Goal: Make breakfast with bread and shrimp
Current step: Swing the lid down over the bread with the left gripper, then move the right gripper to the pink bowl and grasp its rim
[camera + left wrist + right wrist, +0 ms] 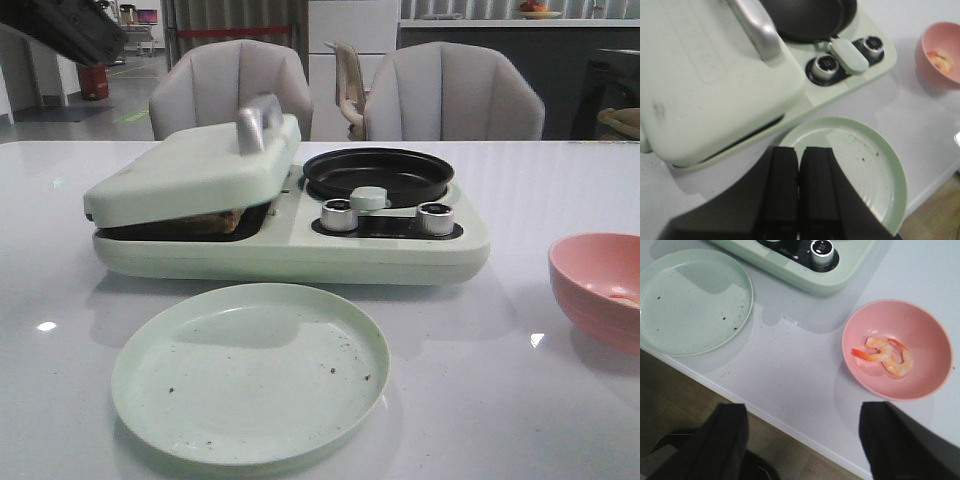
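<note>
The bread (pixel 222 221) shows only as a brown sliver in the gap under the almost closed pale green lid (pixel 190 170) of the breakfast maker. Two curled orange-pink shrimp (pixel 885 356) lie in the pink bowl (pixel 920 335) at the table's right; they also show in the left wrist view (pixel 942 60). My left gripper (pixel 799 152) is almost shut, held above the lid's near edge and the plate's rim. My right gripper (pixel 802 407) is wide open and empty, over the table's front edge, short of the bowl.
An empty pale green plate (pixel 250 372) with dark specks sits in front of the breakfast maker (pixel 290 250). Its black pan (pixel 378 175), with a pale green handle, and two knobs (pixel 340 215) are on the right half. The lid has a silver handle (pixel 258 122). Three chairs stand behind the table.
</note>
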Motion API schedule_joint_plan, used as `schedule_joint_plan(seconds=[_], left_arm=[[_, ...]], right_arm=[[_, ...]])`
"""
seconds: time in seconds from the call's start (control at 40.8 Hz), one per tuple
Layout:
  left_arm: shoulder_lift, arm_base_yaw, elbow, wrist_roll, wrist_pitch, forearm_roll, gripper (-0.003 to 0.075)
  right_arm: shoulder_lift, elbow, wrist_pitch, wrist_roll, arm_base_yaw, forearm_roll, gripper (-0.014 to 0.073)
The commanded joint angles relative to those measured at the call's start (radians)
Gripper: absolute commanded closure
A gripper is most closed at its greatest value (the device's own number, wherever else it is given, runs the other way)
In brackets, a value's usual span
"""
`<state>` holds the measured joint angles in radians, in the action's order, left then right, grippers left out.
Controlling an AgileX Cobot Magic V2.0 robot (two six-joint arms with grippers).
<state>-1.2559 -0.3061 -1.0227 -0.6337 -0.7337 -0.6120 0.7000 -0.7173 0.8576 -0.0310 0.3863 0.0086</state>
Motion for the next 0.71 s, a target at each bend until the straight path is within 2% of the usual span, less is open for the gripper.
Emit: schedule_joint_plan(seconds=[0.0,0.147,0.343,0.441,0.539,0.686], left_arm=[[0.111,-0.048,0.031,0.095,0.059,0.083,0.0612],[0.218,-0.067,0.088,0.325,0.01,0.31,0.0612],[0.375,-0.065,0.175,0.363,-0.016,0.352,0.0612],[0.428,-0.063,0.203,0.439,-0.028,0.413,0.0612],[0.453,-0.063,0.212,0.533,-0.067,0.488,0.0612],[0.455,-0.063,0.212,0.543,-0.09,0.499,0.0612]], right_arm=[[-0.005,-0.026,-0.064,-0.001,-0.004,-0.009,0.0024],[-0.005,-0.026,-0.064,-0.001,-0.004,-0.009,0.0024],[-0.005,-0.026,-0.065,-0.001,-0.004,-0.003,0.0024],[-0.005,-0.026,-0.072,-0.001,-0.004,-0.003,0.0024],[-0.005,-0.026,-0.098,-0.001,-0.004,-0.003,0.0024],[-0.004,-0.026,-0.116,-0.001,-0.004,-0.002,0.0024]])
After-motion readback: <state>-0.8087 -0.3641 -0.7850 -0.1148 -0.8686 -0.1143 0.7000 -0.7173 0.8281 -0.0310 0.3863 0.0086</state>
